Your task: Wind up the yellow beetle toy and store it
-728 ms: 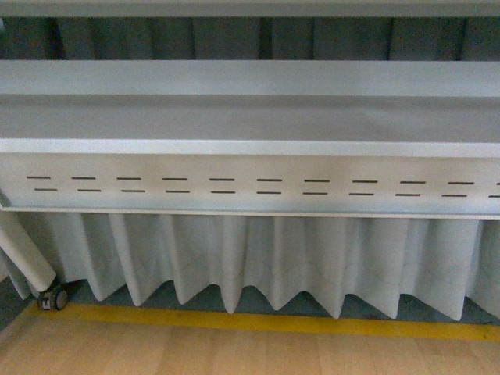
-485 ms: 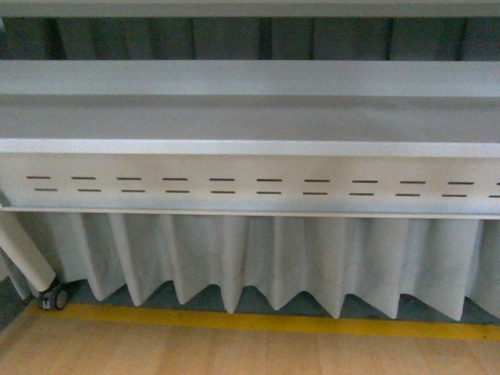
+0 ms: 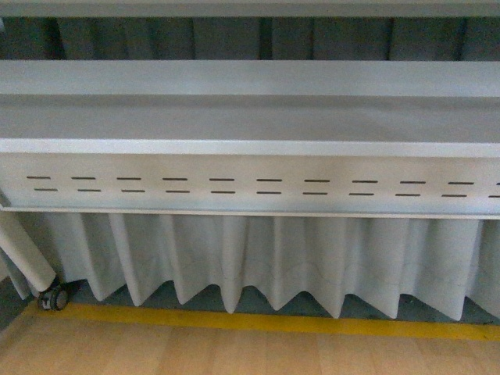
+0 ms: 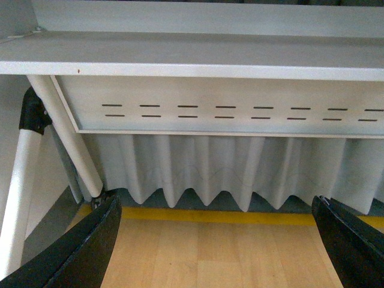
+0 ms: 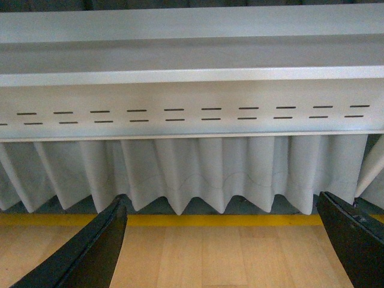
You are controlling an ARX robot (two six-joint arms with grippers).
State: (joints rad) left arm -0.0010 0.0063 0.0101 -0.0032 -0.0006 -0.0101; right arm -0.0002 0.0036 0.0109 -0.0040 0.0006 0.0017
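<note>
Nothing moved since the earlier frames, view static. Jaws wide and empty on left gripper (image 4: pixel 219 243) and right gripper (image 5: pixel 223 246). No view shows the yellow beetle toy — bearing, axis, nearer arm: can't tell. Only slotted panel (image 3: pixel 250 183) ahead.

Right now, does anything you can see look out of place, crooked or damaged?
Nothing looks spilled, crooked or broken. The slotted panel, pleated skirt and yellow floor stripe all look intact. The only oddity: the yellow beetle toy shows in no view, and the left gripper and right gripper hang open and empty.
</note>
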